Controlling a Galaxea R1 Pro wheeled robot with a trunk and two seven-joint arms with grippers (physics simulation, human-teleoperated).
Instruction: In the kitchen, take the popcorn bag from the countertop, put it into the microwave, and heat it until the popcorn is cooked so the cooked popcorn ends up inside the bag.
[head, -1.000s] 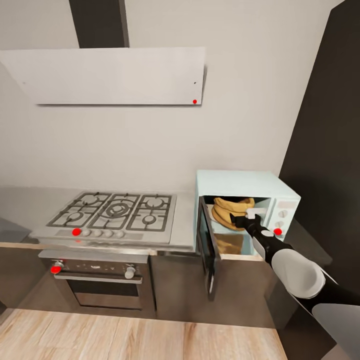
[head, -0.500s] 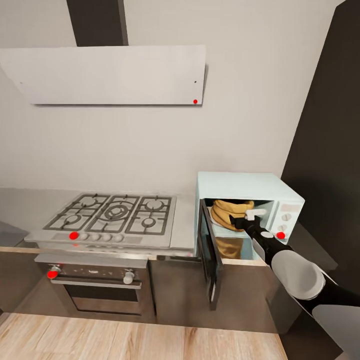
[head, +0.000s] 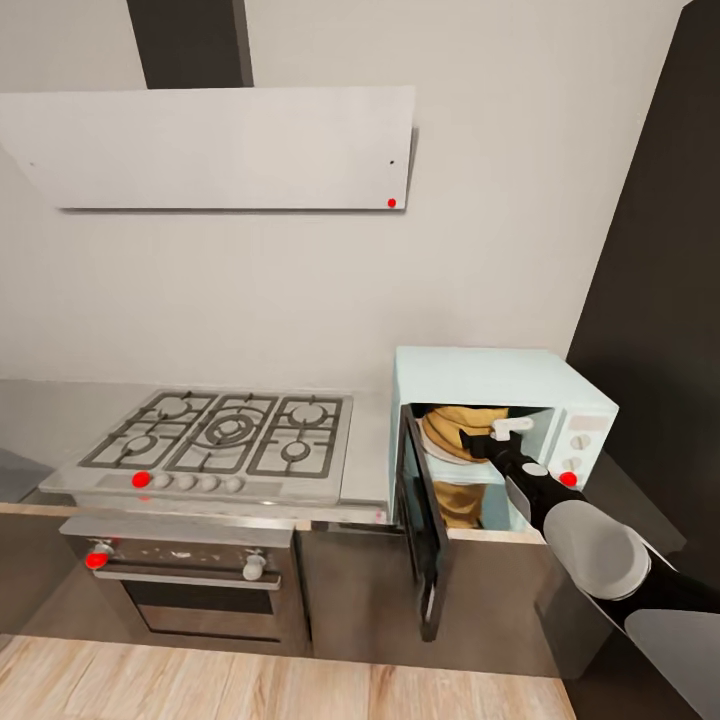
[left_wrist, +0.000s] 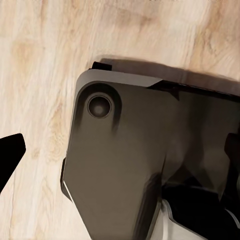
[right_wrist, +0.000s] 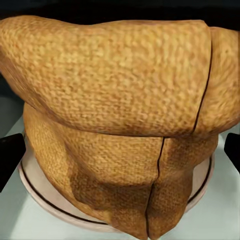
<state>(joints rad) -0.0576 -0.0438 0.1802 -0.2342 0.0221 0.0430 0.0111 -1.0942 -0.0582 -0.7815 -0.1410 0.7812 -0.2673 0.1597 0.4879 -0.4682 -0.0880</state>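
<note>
We look over a grey brushed-metal countertop (head: 40, 425) set against a white kitchen wall, with dark cabinet fronts below and a pale wood floor (head: 250, 685). On the countertop sit one gas hob (head: 225, 435) with five burners and one pale-blue microwave (head: 500, 385), whose door (head: 420, 530) hangs open. One oven (head: 180, 580) sits under the hob, and one white hood (head: 215, 145) hangs above it.

The popcorn bag (head: 455, 435) is inside the microwave; in the right wrist view we see the burlap sack (right_wrist: 120, 120) standing on a round pale turntable plate (right_wrist: 42, 192).

Our right gripper (head: 490, 440) reaches into the cavity at the bag; its dark fingertips (right_wrist: 10, 157) show spread wide at either side of the sack, clear of it, holding nothing. For the left gripper (left_wrist: 10, 155) we see one fingertip above the floor and a dark robot part (left_wrist: 140, 160); we cannot tell how far it is open.

Since a second ago the whole view has shifted slightly, so our camera moved; the arm remains reaching in.
</note>
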